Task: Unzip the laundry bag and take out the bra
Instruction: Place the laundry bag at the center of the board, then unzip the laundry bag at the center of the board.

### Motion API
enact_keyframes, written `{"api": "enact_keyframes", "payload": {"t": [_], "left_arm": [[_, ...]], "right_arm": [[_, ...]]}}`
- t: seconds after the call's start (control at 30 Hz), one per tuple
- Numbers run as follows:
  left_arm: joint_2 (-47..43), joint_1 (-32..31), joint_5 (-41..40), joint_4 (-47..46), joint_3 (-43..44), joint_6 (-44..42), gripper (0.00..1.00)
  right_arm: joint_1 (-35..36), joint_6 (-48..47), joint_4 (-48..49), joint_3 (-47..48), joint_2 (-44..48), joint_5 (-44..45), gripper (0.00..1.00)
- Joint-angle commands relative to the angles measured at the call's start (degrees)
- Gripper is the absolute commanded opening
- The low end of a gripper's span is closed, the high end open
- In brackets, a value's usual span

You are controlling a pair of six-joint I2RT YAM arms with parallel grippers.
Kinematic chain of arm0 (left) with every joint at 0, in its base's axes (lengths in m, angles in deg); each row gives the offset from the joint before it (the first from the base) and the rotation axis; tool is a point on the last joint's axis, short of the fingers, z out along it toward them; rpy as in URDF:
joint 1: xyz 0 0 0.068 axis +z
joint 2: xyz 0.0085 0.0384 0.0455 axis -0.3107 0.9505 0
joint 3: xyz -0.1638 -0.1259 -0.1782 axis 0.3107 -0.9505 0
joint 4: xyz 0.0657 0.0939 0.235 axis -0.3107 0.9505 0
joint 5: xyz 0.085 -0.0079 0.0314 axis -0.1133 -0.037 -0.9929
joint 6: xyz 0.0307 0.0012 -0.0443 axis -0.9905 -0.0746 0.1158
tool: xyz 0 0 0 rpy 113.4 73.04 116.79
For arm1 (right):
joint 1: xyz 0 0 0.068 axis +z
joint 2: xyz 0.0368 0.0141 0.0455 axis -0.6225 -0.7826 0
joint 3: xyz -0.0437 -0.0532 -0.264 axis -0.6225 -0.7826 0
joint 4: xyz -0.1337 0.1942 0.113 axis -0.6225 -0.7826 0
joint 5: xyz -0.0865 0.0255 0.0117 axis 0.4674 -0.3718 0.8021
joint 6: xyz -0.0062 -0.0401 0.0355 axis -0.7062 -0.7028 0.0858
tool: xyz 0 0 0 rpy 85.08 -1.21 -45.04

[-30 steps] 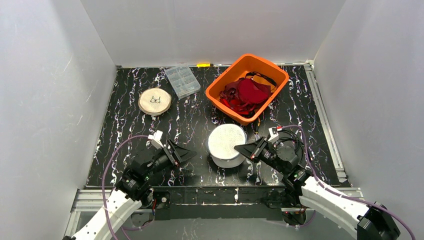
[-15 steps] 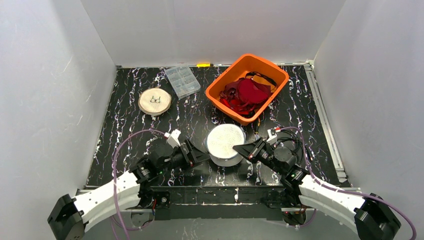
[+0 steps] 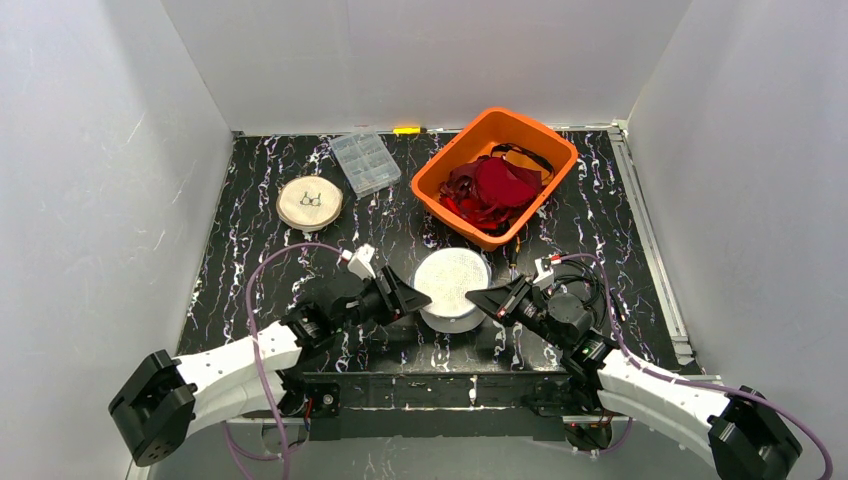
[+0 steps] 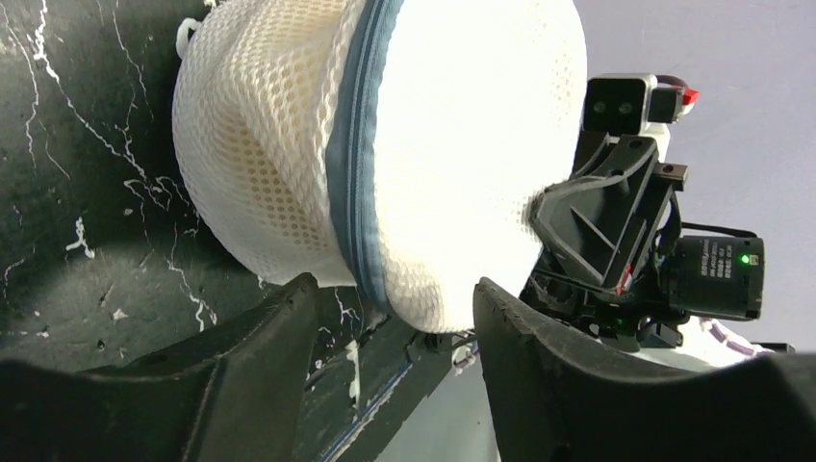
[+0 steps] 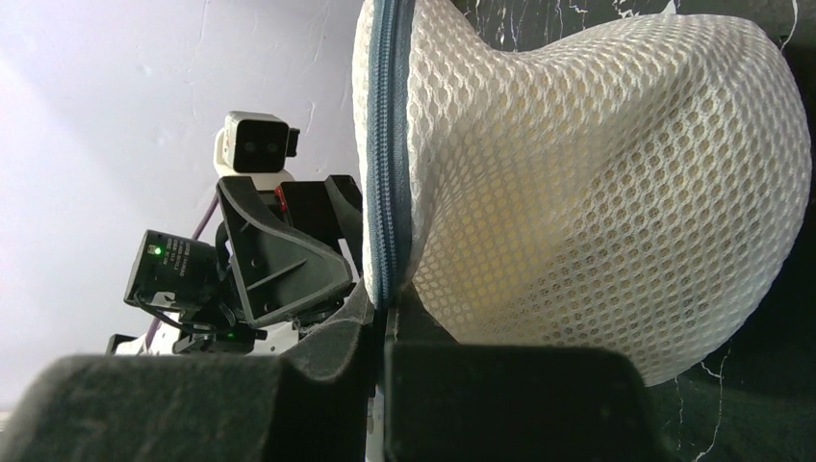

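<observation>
Bag [image 3: 452,283] sits centre, at near edge of table [image 3: 260,270], between your two grippers.
Left gripper [image 3: 422,297]: jaws apart, straddling bag's near-left side. Zip [image 4: 351,164] band lies in gap, running across your closing line.
Right gripper [image 3: 475,296]: fingers together, pinched on zip band at bag's right side.
Judgement: left is the arm free to work zip.
Zip pull not seen in any view; find it first.
Bra hidden; mesh shows only faint tan tint.

Pale grey walls [image 3: 420,60] enclose a black white-veined table [image 3: 620,200].
</observation>
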Motion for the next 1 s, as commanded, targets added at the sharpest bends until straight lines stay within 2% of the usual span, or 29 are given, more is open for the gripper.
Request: {"api": "enact_keyframes", "payload": {"t": [0.0, 0.1, 0.2, 0.27, 0.33, 0.37, 0.43, 0.47, 0.53, 0.6, 0.63, 0.7, 0.83, 0.97], "left_arm": [[3.21, -0.33, -2.1, -1.52, 2.97, -2.71, 0.56], [6.09, -0.29, -1.55, -1.49, 4.61, -3.58, 0.52], [7.47, -0.37, -1.54, -1.85, 5.11, -3.7, 0.43], [7.61, -0.3, -1.69, -2.03, 4.99, -3.81, 0.36], [7.02, -0.36, -1.93, -1.98, 4.67, -3.95, 0.24], [6.47, -0.37, -1.97, -1.92, 4.43, -3.93, 0.17], [4.87, -0.33, -1.9, -1.83, 4.03, -3.89, 0.01], [3.73, -0.31, -1.92, -1.27, 3.9, -3.69, 0.0], [0.86, -0.3, -2.38, 1.58, 4.2, -3.32, 0.0], [-3.1, -0.33, -3.78, 7.55, 5.72, -3.73, 0.0], [-4.91, -0.3, -5.01, 11.81, 6.94, -4.03, 0.0], [-7.51, -0.36, -10.81, 26.21, 12.33, -4.93, 0.0], [-9.7, -0.38, -19.98, 46.79, 21.94, -4.95, 0.0], [-7.32, -0.32, -24.26, 61.95, 31.32, -0.06, 0.0]], "right_arm": [[0.45, -1.44, 0.02, 1.21, 0.91, -0.38, 0.01], [0.47, -2.12, -1.01, 1.61, 1.48, -1.49, 0.01], [0.43, -2.22, -1.54, 1.61, 2.04, -1.79, 0.01], [0.47, -2.5, -1.99, 1.65, 2.35, -2.11, 0.01], [0.47, -4.09, -3.32, 2.44, 2.96, -2.53, 0.01], [0.47, -5.68, -6.07, 3.68, 3.31, -2.73, 0.07], [0.4, -10.76, -13.43, 8.81, 3.89, -3.21, 0.39], [0.42, -13.38, -17.65, 11.19, 4.12, -3.36, 0.55], [0.4, -19.23, -25.99, 16.43, 4.31, -3.54, 0.73], [0.47, -24.63, -34.5, 20.92, 4.27, -3.76, 0.96], [0.42, -28.56, -37.91, 22.86, 4.23, -3.73, 0.98], [0.4, -34.58, -43.89, 26.99, 3.78, -3.16, 0.99], [0.43, -43.25, -56.35, 35.96, -0.36, 2.87, 0.99], [0.44, -39.92, -57.64, 37.41, -0.39, 14.32, 0.99]]}}
